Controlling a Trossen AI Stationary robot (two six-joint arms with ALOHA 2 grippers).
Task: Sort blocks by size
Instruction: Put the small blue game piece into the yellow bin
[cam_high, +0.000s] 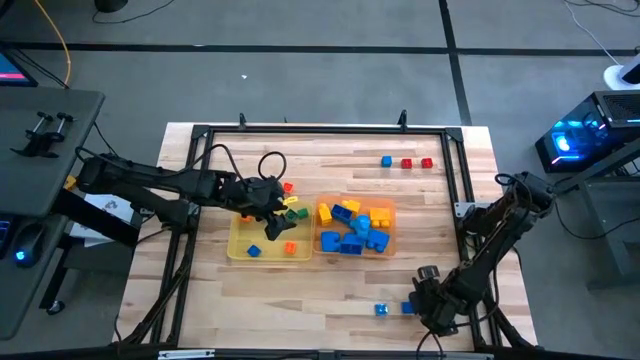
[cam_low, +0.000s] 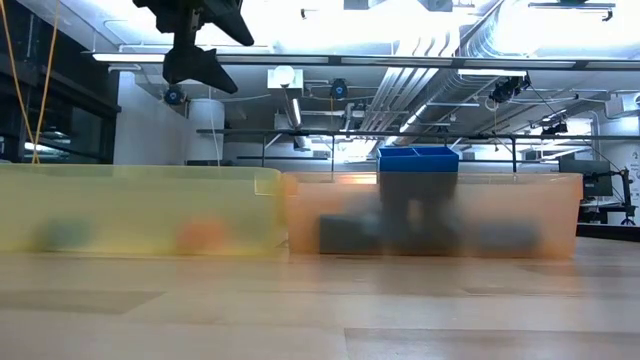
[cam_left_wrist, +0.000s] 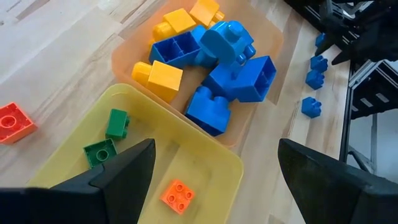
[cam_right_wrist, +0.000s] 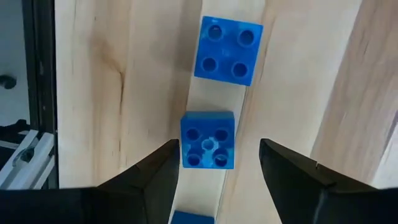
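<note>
My left gripper (cam_high: 272, 218) hangs open and empty above the translucent yellow tray (cam_high: 238, 250), well above its rim in the low view (cam_low: 200, 62). That tray holds tiny bricks: two green (cam_left_wrist: 107, 138), two orange and a blue one (cam_high: 254, 250). The orange tray (cam_high: 392, 232) beside it holds larger blue (cam_left_wrist: 239, 76) and yellow (cam_left_wrist: 158, 78) blocks. My right gripper (cam_right_wrist: 217, 155) is open near the table's near right edge. Its fingers stand on either side of a tiny blue brick (cam_right_wrist: 208, 140) that lies studs up on the table.
Three more tiny blue bricks lie in line with that one (cam_right_wrist: 228, 50) (cam_right_wrist: 193, 218). A blue (cam_high: 386, 160) and two red bricks (cam_high: 417, 163) lie at the far right. A red brick (cam_left_wrist: 13, 121) lies on the table by the yellow tray. A black frame (cam_high: 455, 170) rims the table.
</note>
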